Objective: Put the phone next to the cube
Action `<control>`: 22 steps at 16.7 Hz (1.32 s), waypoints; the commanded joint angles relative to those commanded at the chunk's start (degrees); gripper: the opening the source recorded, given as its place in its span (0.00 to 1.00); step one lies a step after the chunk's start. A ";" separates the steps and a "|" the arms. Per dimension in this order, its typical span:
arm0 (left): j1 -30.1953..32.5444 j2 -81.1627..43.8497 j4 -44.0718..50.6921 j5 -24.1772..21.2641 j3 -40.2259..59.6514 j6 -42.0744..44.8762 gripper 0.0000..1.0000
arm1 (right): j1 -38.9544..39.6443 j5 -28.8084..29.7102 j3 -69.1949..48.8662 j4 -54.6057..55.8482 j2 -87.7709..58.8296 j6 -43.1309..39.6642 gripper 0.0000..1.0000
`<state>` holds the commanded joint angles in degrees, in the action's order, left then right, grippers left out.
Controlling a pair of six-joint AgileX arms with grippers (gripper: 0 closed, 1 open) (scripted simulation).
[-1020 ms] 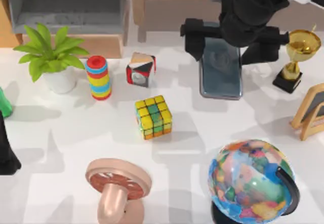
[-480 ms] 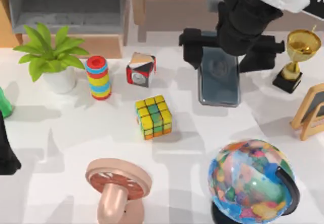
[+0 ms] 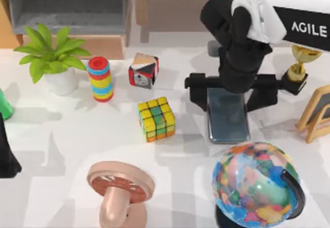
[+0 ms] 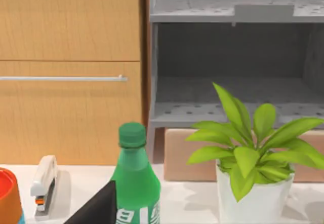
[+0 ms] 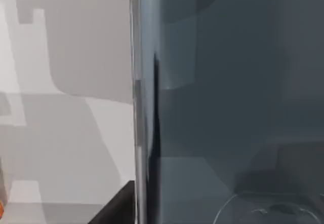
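The phone [image 3: 228,118] is a dark grey-blue glossy slab lying lengthwise right of the cube [image 3: 156,118], a 3x3 puzzle cube with yellow, green and orange squares. A gap of bare table separates them. My right gripper [image 3: 229,91] hangs over the phone's far end, its black fingers [image 3: 196,91] on either long edge, shut on the phone. In the right wrist view the phone [image 5: 228,107] is seen close up beside the white table [image 5: 61,133]. My left arm [image 3: 6,153] is parked at the table's left edge.
A globe [image 3: 256,184] stands just in front of the phone. A trophy [image 3: 299,65] and slate board [image 3: 318,112] are at the right. A dial block [image 3: 143,70], ring stack [image 3: 100,78], plant [image 3: 54,58], pink stand [image 3: 119,192] and green bottle [image 4: 134,181] are further left.
My right arm has carried the phone from the back of the table toward the front, level with the cube. The left arm and everything else stayed still.
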<state>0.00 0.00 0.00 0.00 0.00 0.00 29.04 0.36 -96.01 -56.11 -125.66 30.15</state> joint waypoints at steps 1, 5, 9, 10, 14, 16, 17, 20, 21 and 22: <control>0.00 0.00 0.00 0.00 0.00 0.00 1.00 | 0.00 0.00 0.89 0.05 -1.04 0.00 0.00; 0.00 0.00 0.00 0.00 0.00 0.00 1.00 | 0.00 -0.01 1.88 0.09 -2.16 0.00 0.00; 0.00 0.00 0.00 0.00 0.00 0.00 1.00 | 0.00 -0.01 1.88 0.09 -2.16 0.00 0.08; 0.00 0.00 0.00 0.00 0.00 0.00 1.00 | 0.00 -0.01 1.88 0.09 -2.16 0.00 0.15; 0.00 0.00 0.00 0.00 0.00 0.00 1.00 | 0.00 -0.01 1.88 0.09 -2.16 0.00 0.45; 0.00 0.00 0.00 0.00 0.00 0.00 1.00 | 0.00 -0.01 1.88 0.09 -2.16 0.00 0.60; 0.00 0.00 0.00 0.00 0.00 0.00 1.00 | 0.00 -0.01 1.88 0.09 -2.16 0.00 0.68; 0.00 0.00 0.00 0.00 0.00 0.00 1.00 | 0.00 -0.01 1.88 0.09 -2.16 0.00 0.90; 0.00 0.00 0.00 0.00 0.00 0.00 1.00 | 0.00 -0.01 1.88 0.09 -2.16 0.00 0.98; 0.00 0.00 0.00 0.00 0.00 0.00 1.00 | 0.00 -0.01 1.88 0.09 -2.16 0.00 1.00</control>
<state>0.00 0.00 0.00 0.00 0.00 0.00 29.04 0.35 -94.13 -56.02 -127.82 30.15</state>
